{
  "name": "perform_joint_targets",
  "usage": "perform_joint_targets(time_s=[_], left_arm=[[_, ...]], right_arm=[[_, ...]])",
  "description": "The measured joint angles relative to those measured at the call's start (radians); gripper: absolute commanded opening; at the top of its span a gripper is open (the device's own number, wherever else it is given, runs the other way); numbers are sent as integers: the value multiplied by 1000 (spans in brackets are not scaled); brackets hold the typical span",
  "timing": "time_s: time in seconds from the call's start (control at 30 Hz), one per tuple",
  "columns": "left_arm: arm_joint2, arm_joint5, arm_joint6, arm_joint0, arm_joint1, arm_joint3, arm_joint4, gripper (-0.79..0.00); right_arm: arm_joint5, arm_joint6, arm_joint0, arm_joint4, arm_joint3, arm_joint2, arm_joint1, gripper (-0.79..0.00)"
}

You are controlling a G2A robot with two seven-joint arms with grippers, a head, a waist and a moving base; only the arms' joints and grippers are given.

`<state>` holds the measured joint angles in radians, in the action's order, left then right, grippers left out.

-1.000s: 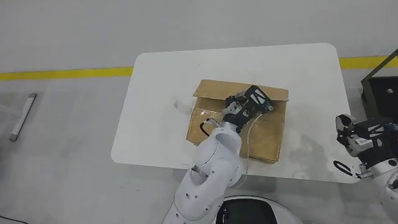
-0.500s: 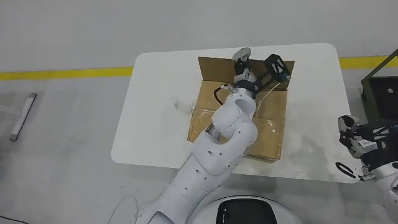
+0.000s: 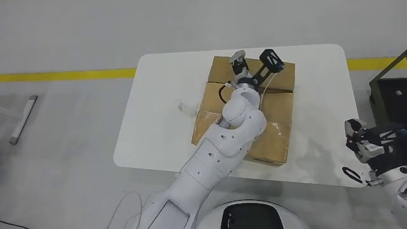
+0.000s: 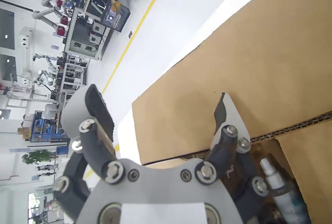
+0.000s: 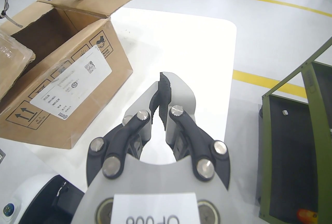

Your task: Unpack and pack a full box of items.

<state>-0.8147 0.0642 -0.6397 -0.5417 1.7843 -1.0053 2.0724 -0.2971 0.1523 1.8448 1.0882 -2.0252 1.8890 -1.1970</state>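
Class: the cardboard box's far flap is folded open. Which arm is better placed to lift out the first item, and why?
Probably left. The left gripper is open above the far flap at the box opening, with a bottle just beneath. The right gripper is shut, apart from the box.

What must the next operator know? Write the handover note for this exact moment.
Left claw: open, empty, over the far flap of the brown cardboard box; that flap is folded back outward.
Right claw: shut, empty, near the edge of the white rounded table, apart from the box.
Box: on the table, far half uncovered, near flap lying over the rest. A white plastic bottle shows inside.
Done: far flap opened.
Left: open the near flap, take the items out, then pack them back.
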Motion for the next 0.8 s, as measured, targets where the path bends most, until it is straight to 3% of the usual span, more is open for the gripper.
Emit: perform_joint_targets(time_s=[0.17,0.3,0.57,0.7,0.8], left_arm=[[-31,0,17,-29,1,-78,-27,0],[-81,-30,8,-103,-17,-228,-16,0],[-211,-152,-28,-361,-73,-651,119,0],[-270,-178,-50,-474,-91,-810,161,0],[-300,-196,-58,-532,-98,-893,174,0]], right_arm=[[-59,-19,-23,-223,25,5,-5,-785],[-165,-10,-40,-405,41,26,-1,-785],[-423,149,-94,-681,75,-2,18,-785],[-482,249,-127,-777,85,-23,30,-785],[-489,315,-151,-755,86,-27,38,-785]])
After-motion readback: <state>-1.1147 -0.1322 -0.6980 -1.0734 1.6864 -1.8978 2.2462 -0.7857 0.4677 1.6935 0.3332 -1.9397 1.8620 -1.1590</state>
